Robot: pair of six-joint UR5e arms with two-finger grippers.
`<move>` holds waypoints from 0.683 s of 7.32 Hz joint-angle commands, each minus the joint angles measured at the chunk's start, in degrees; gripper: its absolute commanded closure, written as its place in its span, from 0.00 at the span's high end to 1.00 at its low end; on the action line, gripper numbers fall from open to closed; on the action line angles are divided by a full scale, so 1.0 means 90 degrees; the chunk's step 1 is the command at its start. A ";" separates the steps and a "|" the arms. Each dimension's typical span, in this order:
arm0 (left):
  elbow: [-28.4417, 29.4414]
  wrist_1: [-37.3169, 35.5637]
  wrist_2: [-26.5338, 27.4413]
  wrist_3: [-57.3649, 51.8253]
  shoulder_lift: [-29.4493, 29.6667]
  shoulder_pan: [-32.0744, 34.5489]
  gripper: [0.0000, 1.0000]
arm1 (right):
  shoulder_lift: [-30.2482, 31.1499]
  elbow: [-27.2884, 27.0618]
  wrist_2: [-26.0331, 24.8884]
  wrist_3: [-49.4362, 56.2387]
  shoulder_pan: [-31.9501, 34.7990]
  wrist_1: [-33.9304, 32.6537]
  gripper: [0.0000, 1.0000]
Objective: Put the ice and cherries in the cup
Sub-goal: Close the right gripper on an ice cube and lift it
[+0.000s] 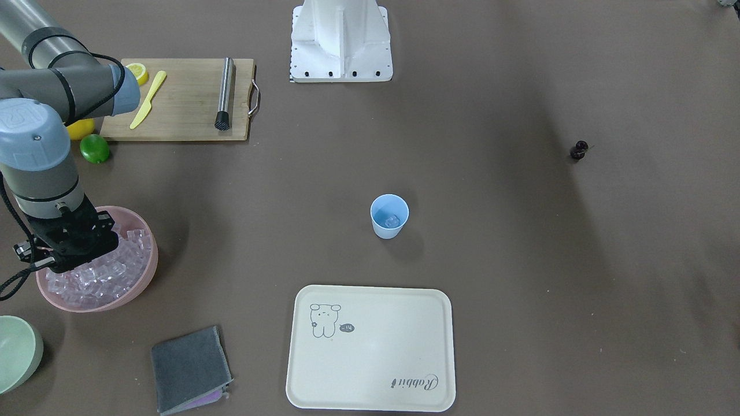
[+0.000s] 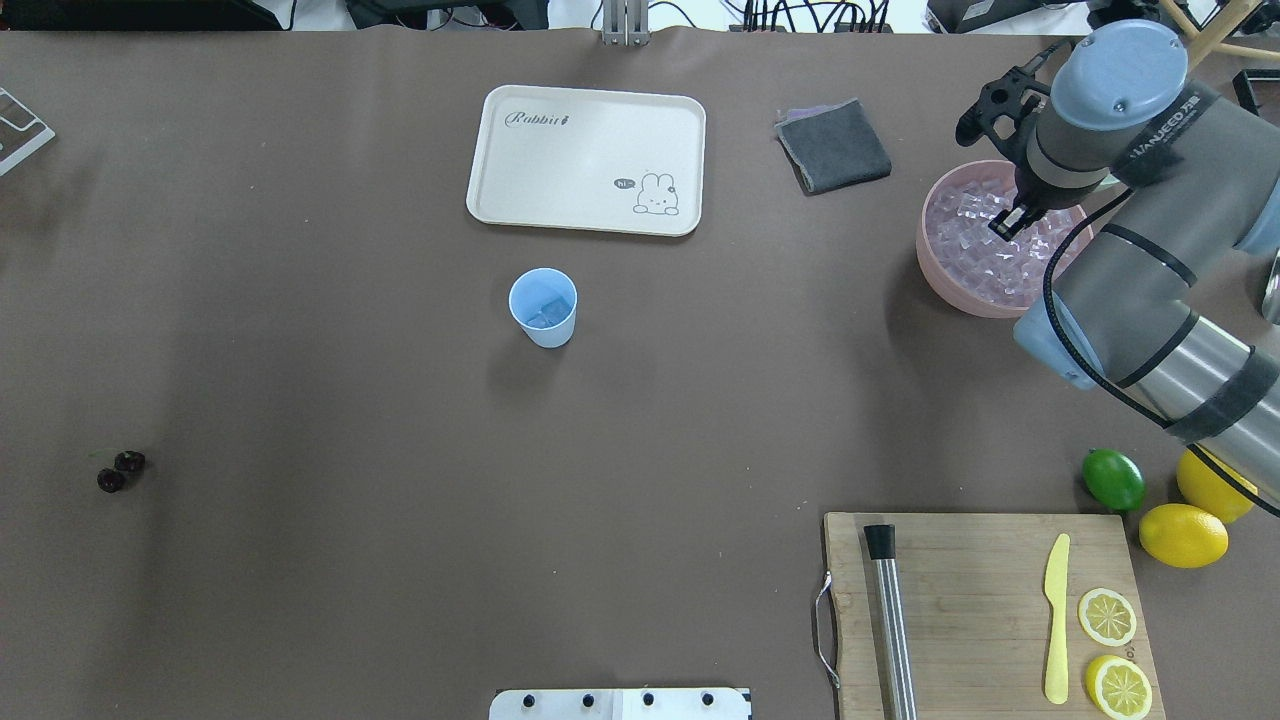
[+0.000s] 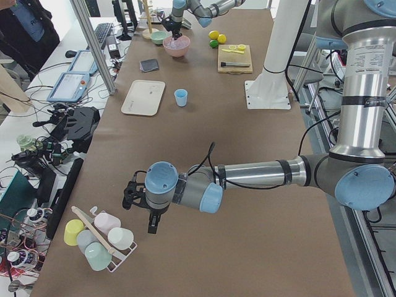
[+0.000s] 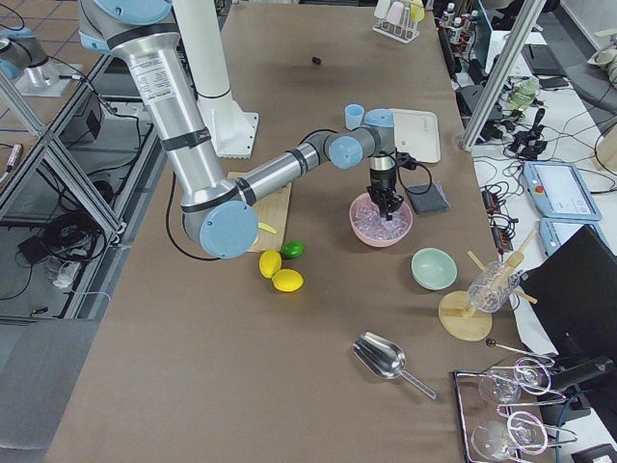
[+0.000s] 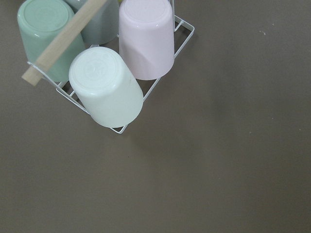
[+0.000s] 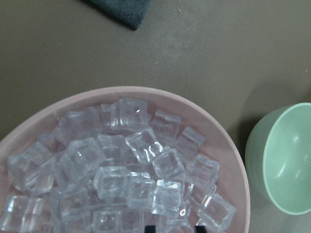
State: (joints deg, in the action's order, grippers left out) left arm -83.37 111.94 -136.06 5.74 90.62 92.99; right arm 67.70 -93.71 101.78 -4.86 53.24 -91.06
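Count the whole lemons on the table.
2. One lemon lies just off the board's corner. The other sits right beside it, near the lime, partly covered by the right arm. No others show.

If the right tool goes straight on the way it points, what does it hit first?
Most likely the ice heaped in the pink bowl: the right tool points down right over it. Gap to the cubes unclear.

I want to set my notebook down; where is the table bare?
The widest bare stretch lies between the cup and the cherries; the tray holds nothing. Crowded: around the pink bowl of ice, where the right gripper hangs, and the cutting board.
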 commanded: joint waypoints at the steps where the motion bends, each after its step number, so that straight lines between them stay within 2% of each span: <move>1: 0.0006 0.0042 0.0000 0.0007 0.0000 0.0000 0.98 | -0.0022 0.0110 -0.0320 -0.0007 -0.0211 0.0001 0.66; 2: 0.0006 0.0043 0.0000 0.0007 0.0000 0.0000 0.98 | -0.0041 0.0120 -0.0438 -0.0007 -0.0280 0.0001 0.66; 4: -0.0004 0.0043 0.0000 0.0007 0.0000 0.0000 0.98 | -0.0032 0.0198 -0.0439 0.0042 -0.0281 0.0001 0.52; 5: -0.0014 0.0043 0.0000 0.0007 0.0000 0.0000 0.98 | -0.0032 0.0208 -0.0478 0.0390 -0.0271 0.0001 0.49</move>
State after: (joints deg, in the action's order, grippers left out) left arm -83.42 112.32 -136.05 5.80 90.62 92.99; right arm 67.41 -92.09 97.81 -3.85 50.79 -91.05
